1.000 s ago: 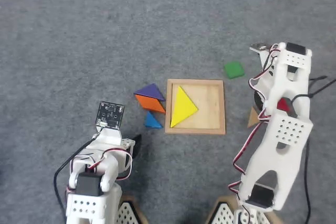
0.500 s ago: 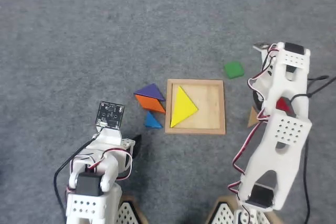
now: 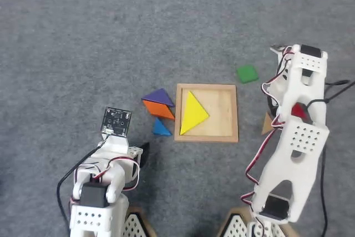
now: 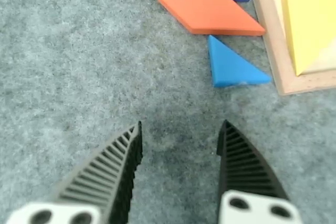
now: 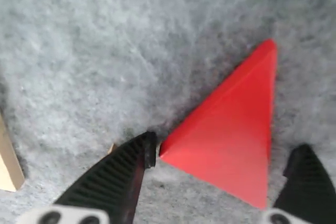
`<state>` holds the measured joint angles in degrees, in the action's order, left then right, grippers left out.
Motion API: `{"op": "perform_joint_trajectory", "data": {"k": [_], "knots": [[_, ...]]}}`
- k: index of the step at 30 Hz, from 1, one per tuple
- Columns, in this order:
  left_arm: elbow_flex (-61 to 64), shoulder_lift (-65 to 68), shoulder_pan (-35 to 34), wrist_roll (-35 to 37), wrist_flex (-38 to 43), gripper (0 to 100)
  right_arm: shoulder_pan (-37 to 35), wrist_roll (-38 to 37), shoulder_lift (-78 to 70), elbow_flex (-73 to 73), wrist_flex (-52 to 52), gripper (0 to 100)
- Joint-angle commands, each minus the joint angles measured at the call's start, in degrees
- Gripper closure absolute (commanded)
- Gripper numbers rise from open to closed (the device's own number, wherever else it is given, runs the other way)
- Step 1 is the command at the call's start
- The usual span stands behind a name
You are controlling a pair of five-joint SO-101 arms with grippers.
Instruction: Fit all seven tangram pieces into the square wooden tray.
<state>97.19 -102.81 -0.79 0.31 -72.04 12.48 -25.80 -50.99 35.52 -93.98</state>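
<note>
I have the square wooden tray lying flat a little right of the table's middle. It holds 1 piece, the yellow triangle. That piece lies in the tray's left half with its long side close to the left wall, slightly tilted, and its point aimed at the middle. The other 6 pieces are outside on the grey carpet.

Going left to right: my left gripper hangs low over bare carpet, left of the tray and nearer the arm bases. Its jaws are spread with nothing between them. Beyond it, along the tray's left wall, sits a cluster of 3 pieces. The purple triangle is farthest from the bases, and the orange parallelogram touches it edge to edge. The blue triangle lies a small gap from the orange, just beside the tray's wall.

Past the tray's far right corner lies the green square, apart from everything else. Right of the tray, a tan triangle pokes out from under the right arm, which leaves most of it showing. The red triangle lies flat under that arm too. My right gripper straddles it with jaws wide — 1 fingertip just beside a corner, the other clear of the opposite edge — so nothing is clamped.
</note>
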Motion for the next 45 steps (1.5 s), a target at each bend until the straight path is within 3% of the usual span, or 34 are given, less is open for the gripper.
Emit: {"op": "perform_joint_trajectory", "data": {"k": [1,8,22,32,45], "knots": [[-0.75,-1.23,-0.09,0.53,-0.18,77,-1.71,0.62,-0.84,0.62,0.92,68.6],[-0.75,-1.23,-0.09,0.53,-0.18,77,-1.71,0.7,-0.84,0.62,0.48,69.7],[-0.75,-1.23,-0.09,0.53,-0.18,77,-1.71,0.35,-0.84,0.62,0.4,89.9],[-0.75,-1.23,-0.09,0.53,-0.18,77,-3.82,0.7,3.82,0.62,-2.59,90.5],[-0.75,-1.23,-0.09,0.53,-0.18,77,-14.37,2.99,14.11,0.62,-7.96,90.5]]}}
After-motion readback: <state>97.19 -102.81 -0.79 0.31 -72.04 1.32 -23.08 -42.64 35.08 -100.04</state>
